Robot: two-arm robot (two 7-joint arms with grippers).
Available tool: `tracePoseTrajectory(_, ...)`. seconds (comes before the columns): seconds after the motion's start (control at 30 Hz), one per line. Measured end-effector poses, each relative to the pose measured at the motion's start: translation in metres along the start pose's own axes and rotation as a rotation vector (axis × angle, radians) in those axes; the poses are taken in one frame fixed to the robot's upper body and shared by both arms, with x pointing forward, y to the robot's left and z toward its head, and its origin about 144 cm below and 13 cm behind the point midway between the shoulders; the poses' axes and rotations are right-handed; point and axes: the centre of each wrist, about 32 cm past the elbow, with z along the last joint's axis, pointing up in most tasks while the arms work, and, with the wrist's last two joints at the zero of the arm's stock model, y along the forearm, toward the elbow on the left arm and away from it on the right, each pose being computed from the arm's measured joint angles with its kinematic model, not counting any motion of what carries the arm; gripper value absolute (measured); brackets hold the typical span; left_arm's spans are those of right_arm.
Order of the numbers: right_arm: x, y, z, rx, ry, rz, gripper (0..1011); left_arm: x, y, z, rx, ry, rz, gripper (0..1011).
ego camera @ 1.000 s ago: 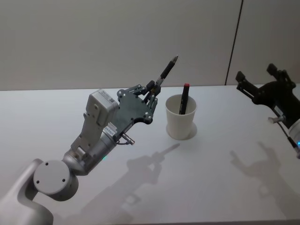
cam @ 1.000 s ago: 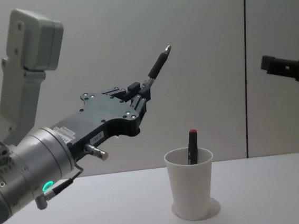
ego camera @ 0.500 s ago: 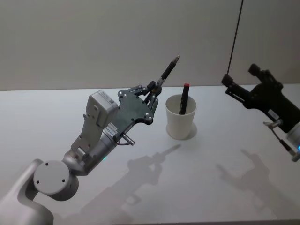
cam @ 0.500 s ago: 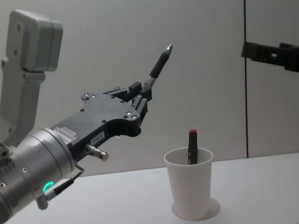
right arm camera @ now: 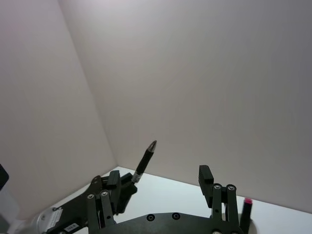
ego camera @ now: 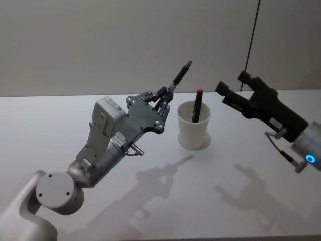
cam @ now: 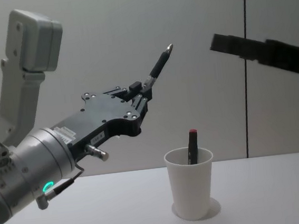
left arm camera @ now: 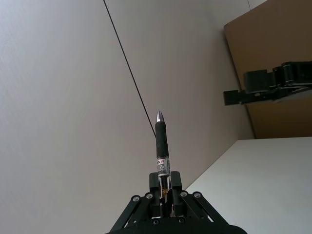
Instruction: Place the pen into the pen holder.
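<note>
Pen (ego camera: 179, 76) is gripped at its lower end by the closed fingers of the left gripper (ego camera: 163, 95) and is held in the air, left of and higher than the pen holder (ego camera: 193, 131), with its tip slanted upward. The small label on its barrel cannot be read. A red-capped pen (ego camera: 196, 106) is stood in the holder. The right gripper (ego camera: 231, 83) is held open, raised at the holder's right. The table (ego camera: 241, 165) is white, and the grey wall (ego camera: 100, 40) is crossed by a dark seam (ego camera: 252, 40).

No text, brand or number can be read. The pen (left arm camera: 161, 141) carries a printed band (left arm camera: 163, 165) above the left gripper (left arm camera: 164, 184). A white sticker (ego camera: 119, 137) sits on that gripper's body and another on the right gripper (ego camera: 231, 83); all print is too small to make out.
</note>
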Motion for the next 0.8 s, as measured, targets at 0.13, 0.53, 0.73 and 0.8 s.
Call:
tracePoseTrajectory(0.13,0.001,0.007,-0.003,-0.002,0.039,0.024,1002,0.0,0.0,0.0,0.0,0.0,0.0,144)
tracePoseTrajectory(0.53,0.006,0.028,-0.013,-0.009,0.131,0.062,1001,0.0,0.0,0.0,-0.001,0.0,-0.001,144)
tracePoseTrajectory(0.73,0.007,0.038,-0.019,-0.015,0.16,0.07,1001,0.0,0.0,0.0,-0.001,-0.001,-0.001,144)
tracePoseTrajectory(0.8,0.008,0.043,-0.022,-0.02,0.175,0.073,1001,0.0,0.0,0.0,-0.001,-0.001,-0.001,144)
